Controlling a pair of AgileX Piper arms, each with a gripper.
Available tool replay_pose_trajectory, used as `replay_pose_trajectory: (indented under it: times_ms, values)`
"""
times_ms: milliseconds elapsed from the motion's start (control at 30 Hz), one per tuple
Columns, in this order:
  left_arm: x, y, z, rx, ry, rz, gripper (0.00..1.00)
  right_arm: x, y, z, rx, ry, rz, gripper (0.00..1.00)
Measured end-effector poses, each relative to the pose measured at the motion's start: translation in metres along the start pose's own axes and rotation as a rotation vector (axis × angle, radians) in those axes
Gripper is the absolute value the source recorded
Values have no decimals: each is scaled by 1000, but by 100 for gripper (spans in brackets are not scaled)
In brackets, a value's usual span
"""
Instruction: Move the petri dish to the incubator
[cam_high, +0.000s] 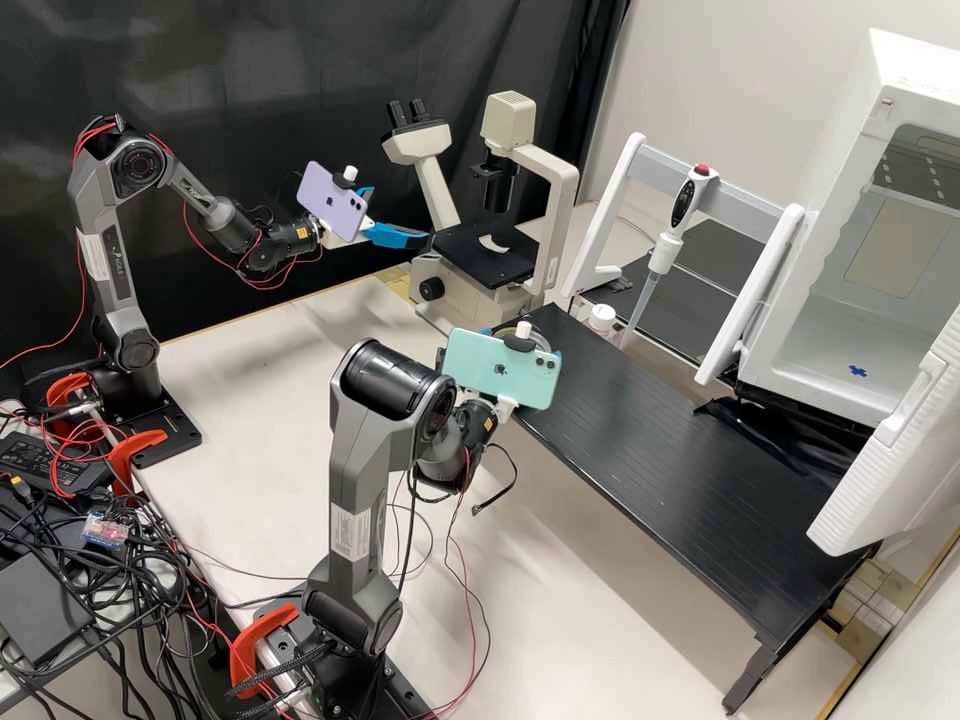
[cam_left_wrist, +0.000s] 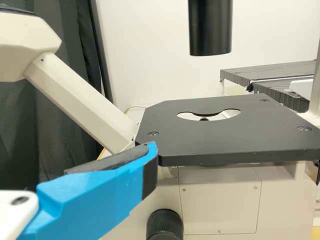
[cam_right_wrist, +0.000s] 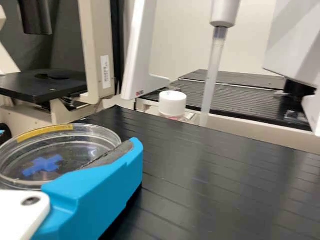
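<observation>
The petri dish is round, with no long axis to point; it lies roughly flat between the fingers of the right end effector, grasped at its sides. In the right wrist view, a yellow strip runs along the rim on the side towards the microscope, and a blue cross shows through the clear plastic. The dish is at the microscope end of the black bench; I cannot tell whether it touches the top.

The right arm rises from its base, bends at the elbow and drops forward to this corner. The left arm is raised, its end effector reaching towards the microscope stage, its fingers parted and holding nothing.

Behind the black bench, the pipette hangs upright in its white stand, between microscope and incubator; a white-capped bottle sits beside the pipette's tip. The incubator is open, a blue mark on its floor. Its door juts out by the black bench's far end, and the stand's near leg rises close to the incubator's opening.
</observation>
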Motion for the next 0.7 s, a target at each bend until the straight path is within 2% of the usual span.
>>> replay_pose_trajectory:
  times_ms: [67,233,300,467,700]
  values:
    - [0,0,0,0,0,0,100,-2,5,2,-8,-11,5,0]
    - [0,0,0,0,0,0,100,-10,28,15,9,-80,100,0]
    - [0,0,0,0,0,0,100,-14,39,24,3,-106,129,0]
    - [0,0,0,0,0,0,100,-25,68,47,56,-189,240,0]
    - [0,0,0,0,0,0,100,-22,122,80,54,-280,395,0]
